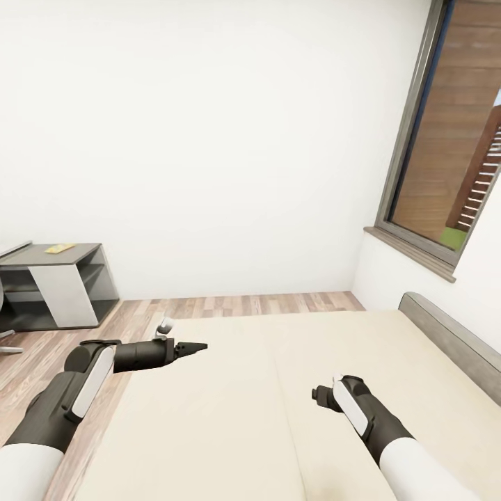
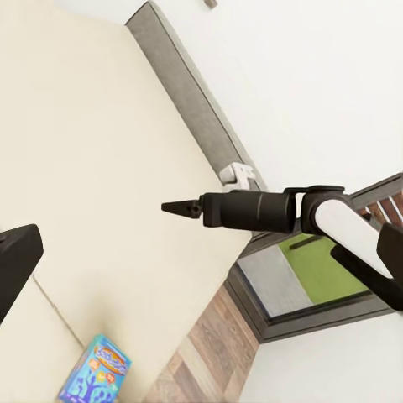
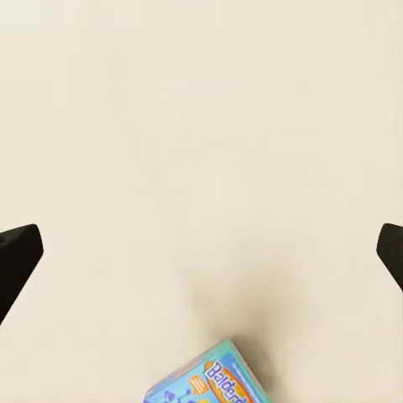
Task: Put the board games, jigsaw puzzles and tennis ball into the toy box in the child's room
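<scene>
The bed [image 1: 292, 390] takes up the lower middle of the head view, a plain cream mattress with a grey headboard [image 1: 452, 337] along its right edge. Behind the bed rises a bare white wall [image 1: 209, 139], and beyond the headboard side a grey-framed window [image 1: 445, 132] looks onto brown planking outside. A strip of wood-plank floor [image 1: 229, 305] runs between the bed and the wall. Off the bed's left far corner stands a low dark-grey desk [image 1: 59, 285] with a small yellow item on its top, too small to make out.

The left gripper [image 1: 198, 346] hangs over the bed's left edge, pointing across the mattress, its fingers spread wide apart. The right gripper [image 3: 201, 252] hangs above the middle of the bed, aimed down at the mattress; in the right wrist view its two dark fingers [image 3: 17, 256] sit far apart at the frame's sides, spread wide with nothing between them.

A light-blue board game [image 3: 210, 378] with cartoon print lies flat on the bed, just on the near side of the right gripper's open span.
</scene>
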`<state>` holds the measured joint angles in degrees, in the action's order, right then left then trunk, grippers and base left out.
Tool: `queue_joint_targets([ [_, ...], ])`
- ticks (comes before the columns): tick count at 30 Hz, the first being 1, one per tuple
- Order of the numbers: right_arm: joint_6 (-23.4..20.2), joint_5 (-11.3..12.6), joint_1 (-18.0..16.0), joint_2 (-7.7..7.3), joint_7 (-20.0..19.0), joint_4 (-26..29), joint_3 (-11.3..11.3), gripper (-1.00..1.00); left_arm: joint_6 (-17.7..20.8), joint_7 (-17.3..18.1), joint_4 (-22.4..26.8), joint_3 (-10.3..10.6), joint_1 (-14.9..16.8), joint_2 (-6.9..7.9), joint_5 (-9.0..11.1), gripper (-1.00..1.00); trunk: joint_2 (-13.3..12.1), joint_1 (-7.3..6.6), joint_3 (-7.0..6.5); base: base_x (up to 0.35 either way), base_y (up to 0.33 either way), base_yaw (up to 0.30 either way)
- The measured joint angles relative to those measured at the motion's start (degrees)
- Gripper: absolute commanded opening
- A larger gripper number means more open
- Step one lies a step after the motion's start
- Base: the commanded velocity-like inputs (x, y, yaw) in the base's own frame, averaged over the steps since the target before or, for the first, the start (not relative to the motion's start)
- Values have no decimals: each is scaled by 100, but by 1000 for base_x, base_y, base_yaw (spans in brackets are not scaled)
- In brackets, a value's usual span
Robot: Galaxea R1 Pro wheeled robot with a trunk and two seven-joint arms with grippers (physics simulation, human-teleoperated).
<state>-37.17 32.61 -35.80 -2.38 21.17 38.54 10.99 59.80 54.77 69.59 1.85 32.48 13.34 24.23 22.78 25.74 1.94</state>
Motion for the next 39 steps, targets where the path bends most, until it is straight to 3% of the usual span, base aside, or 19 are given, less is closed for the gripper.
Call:
queue_joint_targets([
  [14,9,-8,0,1,-1,5,12,100,0,0,2,-11,-3,-19,-9,100,0,0,0,0,0,136],
  [39,83,-8,0,-1,-1,4,7,100,0,0,21,1,6,-37,-15,100,0,0,17,0,0,7],
])
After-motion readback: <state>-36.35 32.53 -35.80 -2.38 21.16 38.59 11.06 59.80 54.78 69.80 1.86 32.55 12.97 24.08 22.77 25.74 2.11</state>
